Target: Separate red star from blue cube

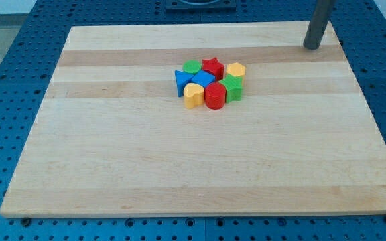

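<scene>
Red star (212, 66) sits jammed against the blue cube (203, 79) at the cluster's top edge. The tip (311, 47) is parked well off upper right; no fingers, just a rod.

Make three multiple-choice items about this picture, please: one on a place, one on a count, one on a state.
1. Where is my tip relative to the blocks?
A. At the view's upper right, apart from them
B. Inside the cluster
C. At the view's bottom left

2. How many red blocks are there?
A. One
B. Two
C. Four

3. How do the red star and the blue cube stand?
A. Far apart
B. Close together in one cluster
C. One stacked on the other

Answers: 1 A, the rod ends near the wooden board's far right corner. 2 B, the star and a red cylinder. 3 B, the star sits just behind the cube with no clear gap.
</scene>
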